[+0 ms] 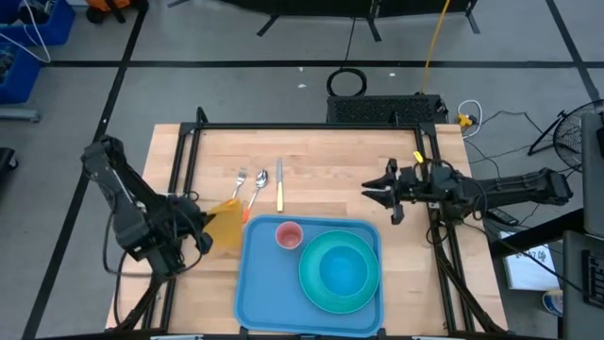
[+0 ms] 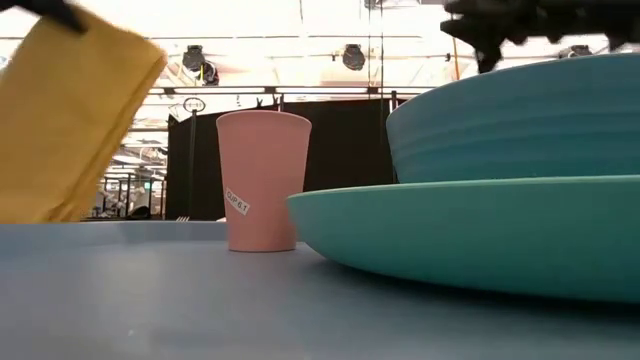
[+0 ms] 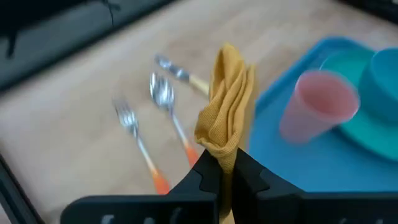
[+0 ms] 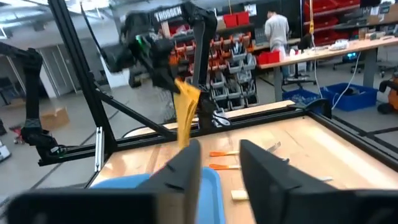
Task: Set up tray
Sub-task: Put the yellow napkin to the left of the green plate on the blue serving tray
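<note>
Left gripper point(image 3: 227, 171) pinches the yellow napkin point(image 3: 227, 109), lifted beside the blue tray point(image 1: 260, 283) at the table's near edge — napkin placement in hand, likely needing a short carry and release — right gripper point(image 1: 377, 194) waits open.

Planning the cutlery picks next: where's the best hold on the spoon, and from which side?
Grip the spoon on its orange handle, mid-length, coming straight down with the fingers across the shaft. It lies flat on the table, so there is no way in from the side. The fork lies close alongside, so the handle end leaves little room. The right tool is open and empty.
</note>
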Robot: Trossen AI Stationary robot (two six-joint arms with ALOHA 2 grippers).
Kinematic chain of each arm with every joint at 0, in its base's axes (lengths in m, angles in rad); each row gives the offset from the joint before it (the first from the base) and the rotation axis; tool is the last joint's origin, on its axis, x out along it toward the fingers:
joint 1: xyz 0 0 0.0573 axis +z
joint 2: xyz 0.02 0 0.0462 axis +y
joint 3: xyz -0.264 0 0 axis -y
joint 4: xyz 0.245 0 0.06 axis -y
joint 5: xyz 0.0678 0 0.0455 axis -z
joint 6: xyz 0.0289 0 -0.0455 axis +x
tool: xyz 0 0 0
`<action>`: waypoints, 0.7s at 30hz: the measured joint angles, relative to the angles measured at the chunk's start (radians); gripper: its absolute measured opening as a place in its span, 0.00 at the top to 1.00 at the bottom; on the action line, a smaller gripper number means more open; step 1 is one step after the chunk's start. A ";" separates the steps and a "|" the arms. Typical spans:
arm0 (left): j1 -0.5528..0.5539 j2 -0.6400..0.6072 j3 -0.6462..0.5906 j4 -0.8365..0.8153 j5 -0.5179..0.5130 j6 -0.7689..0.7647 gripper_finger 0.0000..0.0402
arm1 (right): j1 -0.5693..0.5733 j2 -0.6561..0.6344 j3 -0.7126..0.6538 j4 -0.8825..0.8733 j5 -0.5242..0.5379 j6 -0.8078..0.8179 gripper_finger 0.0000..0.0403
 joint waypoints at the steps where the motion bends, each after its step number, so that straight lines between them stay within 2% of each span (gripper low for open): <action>1: 0.027 0.000 0.040 -0.001 -0.015 0.069 0.98 | 0.000 0.037 0.046 -0.026 -0.002 -0.003 0.66; 7: 0.208 0.002 0.224 0.069 -0.077 0.502 0.98 | -0.013 0.262 0.320 -0.151 -0.005 -0.046 0.43; 11: 0.342 0.002 0.281 0.205 -0.065 0.799 0.98 | -0.043 0.388 0.514 -0.253 -0.009 -0.125 0.33; 17: 0.513 0.011 0.284 0.430 0.025 1.149 0.98 | -0.093 0.617 0.870 -0.593 -0.028 -0.286 0.30; 21: 0.594 0.029 0.284 0.529 0.056 1.306 0.98 | -0.119 0.746 1.016 -0.686 -0.058 -0.346 0.30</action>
